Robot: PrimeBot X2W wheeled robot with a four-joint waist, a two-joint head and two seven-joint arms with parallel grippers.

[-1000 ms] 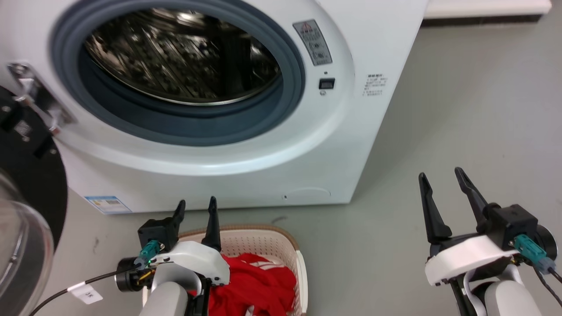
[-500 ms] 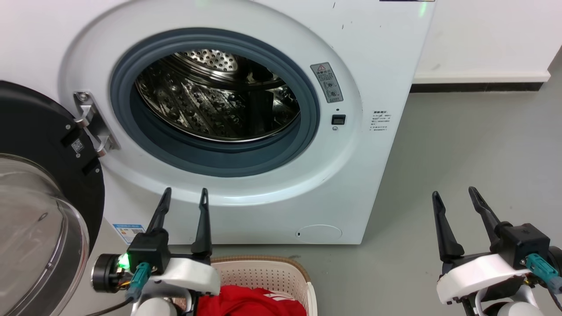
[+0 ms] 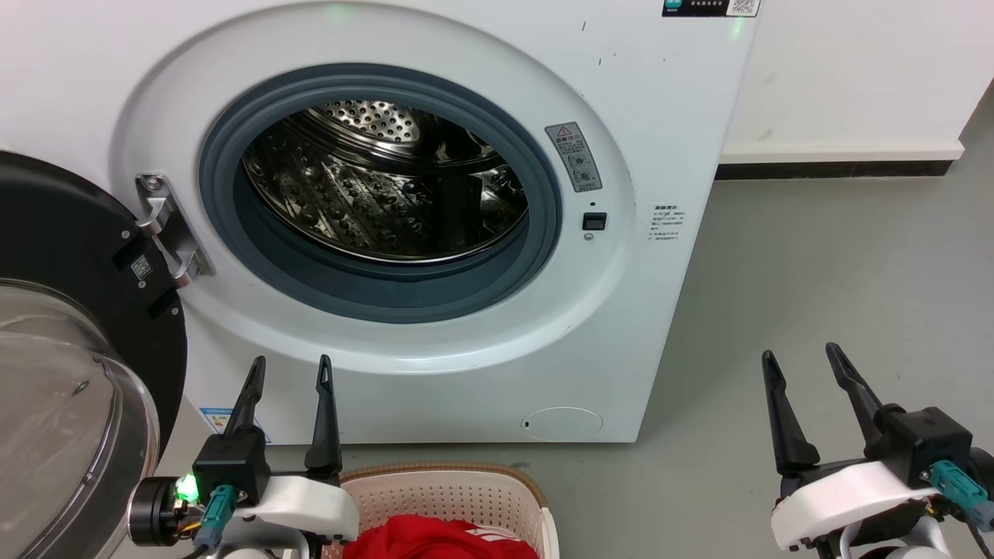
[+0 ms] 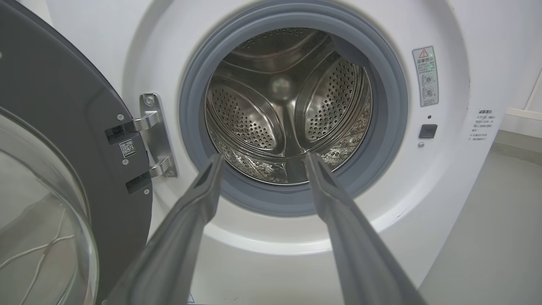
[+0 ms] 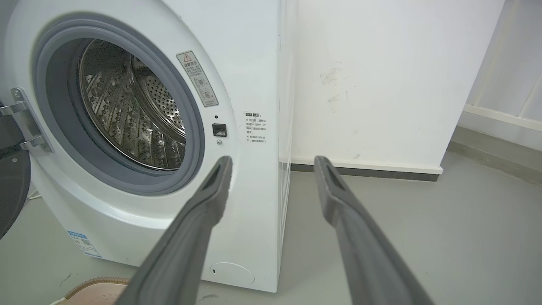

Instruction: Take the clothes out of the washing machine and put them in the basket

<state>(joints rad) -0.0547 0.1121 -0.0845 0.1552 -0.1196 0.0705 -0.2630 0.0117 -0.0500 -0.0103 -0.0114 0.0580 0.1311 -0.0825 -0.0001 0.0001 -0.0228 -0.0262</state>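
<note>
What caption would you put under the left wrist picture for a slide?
Open left gripper aimed at the steel drum of the washing machine, door swung aside on its hinge.

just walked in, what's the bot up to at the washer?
It is unloading laundry, and that looks about done. The washing machine has its door swung open to the left, and the drum looks empty in the head and left wrist views. The red clothes lie in the basket on the floor in front of the machine. The left gripper is open by the basket's left rim, fingers toward the drum. The right gripper is open over the floor. Neither holds anything.
</note>
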